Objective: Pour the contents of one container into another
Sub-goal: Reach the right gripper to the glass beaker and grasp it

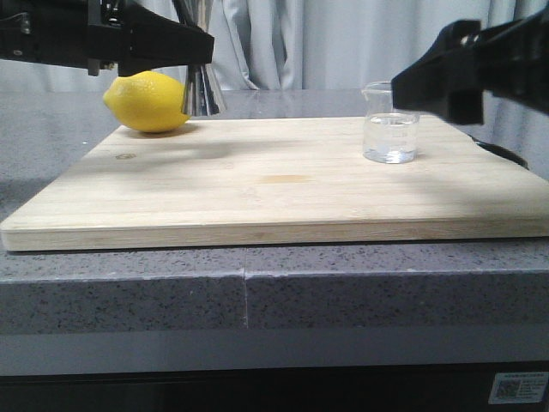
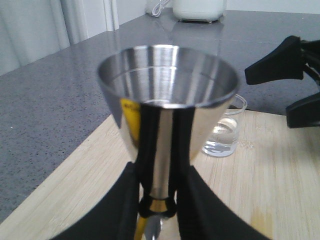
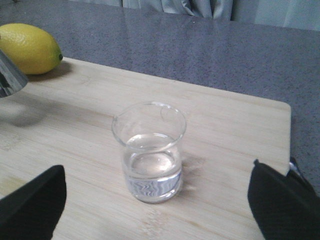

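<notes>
On the wooden board (image 1: 257, 184), front view: glass beaker (image 1: 390, 127) stands right of centre, some clear liquid inside; right gripper (image 1: 446, 77) close in front of it. Lemon (image 1: 147, 101) at far left corner, steel jigger (image 1: 202, 93) beside it.

Left wrist view: left gripper (image 2: 159, 200) clamped on jigger's (image 2: 167, 100) waist, upright.

Right wrist view: right gripper's fingers (image 3: 30, 205) spread wide, beaker (image 3: 150, 150) between, untouched.

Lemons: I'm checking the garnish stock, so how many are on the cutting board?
1. The lemon lies at the board's far left corner, beside the steel jigger held in the left gripper. None appear hidden.
</notes>
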{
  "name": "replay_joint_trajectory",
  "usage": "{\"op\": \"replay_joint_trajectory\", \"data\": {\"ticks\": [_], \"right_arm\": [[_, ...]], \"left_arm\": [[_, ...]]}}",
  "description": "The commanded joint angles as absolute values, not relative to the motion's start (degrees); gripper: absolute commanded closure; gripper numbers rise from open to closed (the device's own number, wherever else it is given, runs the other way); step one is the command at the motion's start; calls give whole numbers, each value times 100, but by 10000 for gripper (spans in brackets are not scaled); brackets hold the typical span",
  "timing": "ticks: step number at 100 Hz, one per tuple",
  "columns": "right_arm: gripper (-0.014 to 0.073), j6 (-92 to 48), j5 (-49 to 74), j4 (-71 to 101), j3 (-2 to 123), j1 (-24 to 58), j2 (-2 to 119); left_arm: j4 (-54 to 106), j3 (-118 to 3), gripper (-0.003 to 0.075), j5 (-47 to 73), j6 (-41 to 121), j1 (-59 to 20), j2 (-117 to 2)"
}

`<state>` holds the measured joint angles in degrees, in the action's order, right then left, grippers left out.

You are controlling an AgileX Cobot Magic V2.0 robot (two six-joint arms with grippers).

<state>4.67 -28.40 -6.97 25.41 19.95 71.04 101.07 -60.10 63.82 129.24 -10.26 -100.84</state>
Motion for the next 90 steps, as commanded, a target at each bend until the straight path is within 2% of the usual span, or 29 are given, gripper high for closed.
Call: {"op": "replay_joint_trajectory", "data": {"ticks": [1, 90], "right_arm": [[-74, 449, -3603, -737, 2662, 2015, 7239], [-74, 449, -6150, -745, 2672, 2004, 8961]], "left_arm": [[10585, -6169, 659, 6803, 12824, -1073, -9850], [10495, -6169, 659, 6803, 12796, -1073, -9850]]}}
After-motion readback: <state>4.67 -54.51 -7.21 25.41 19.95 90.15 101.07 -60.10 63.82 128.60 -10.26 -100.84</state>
